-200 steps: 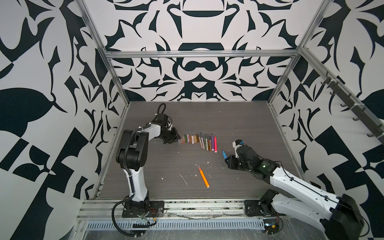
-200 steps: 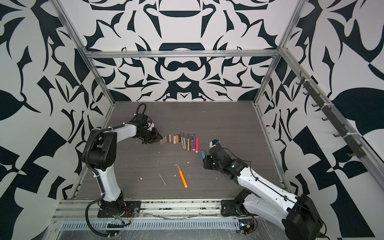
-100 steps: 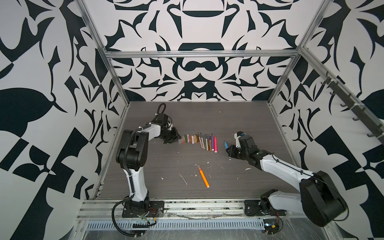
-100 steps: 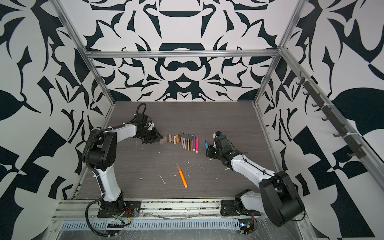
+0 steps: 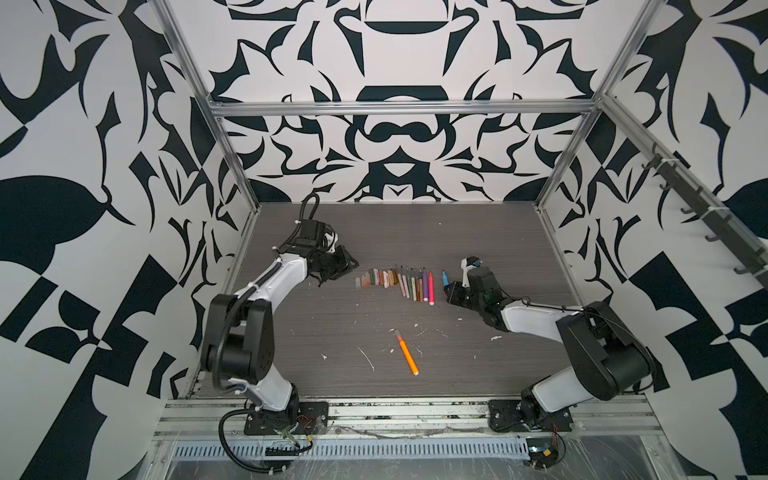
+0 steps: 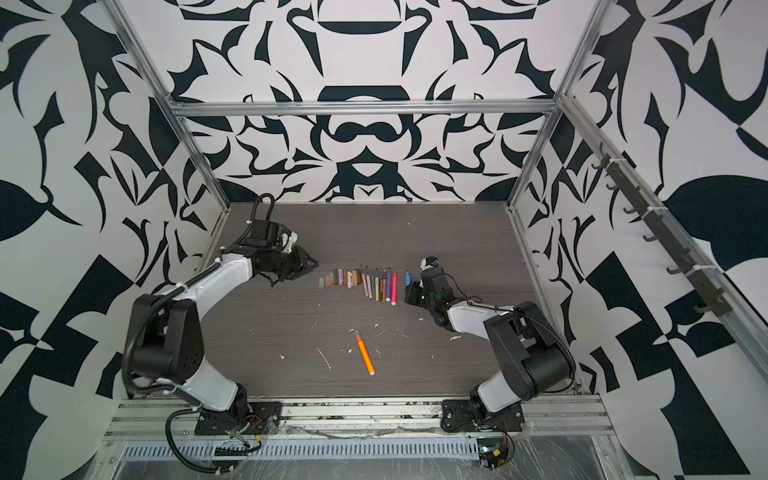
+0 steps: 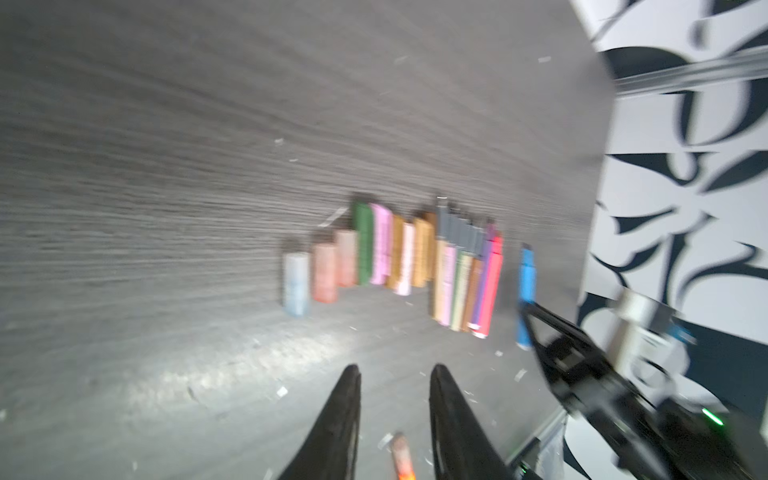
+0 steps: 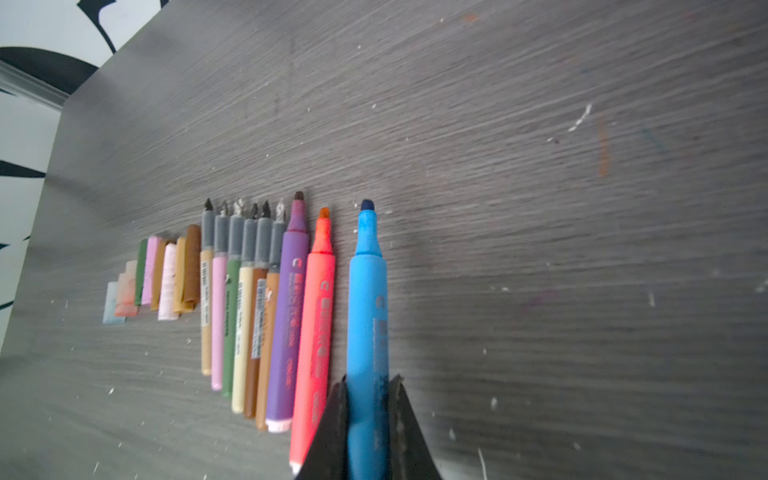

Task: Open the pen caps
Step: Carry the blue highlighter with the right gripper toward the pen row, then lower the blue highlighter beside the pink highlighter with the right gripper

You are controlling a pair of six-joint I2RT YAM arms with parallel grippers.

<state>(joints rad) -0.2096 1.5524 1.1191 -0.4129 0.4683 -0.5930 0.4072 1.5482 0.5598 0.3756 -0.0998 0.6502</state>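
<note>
Both top views look down from high above the near edge. Both wrist cameras, low and close, share the row of coloured felt-tip pens (image 8: 266, 316).

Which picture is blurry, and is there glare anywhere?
Left wrist view: motion-blurred, the row of short coloured plastic pen caps smeared, glare patch on the grey woodgrain table. Right wrist view: blue felt-tip pen crisp, far caps soft. Both top views: sharp.
</note>
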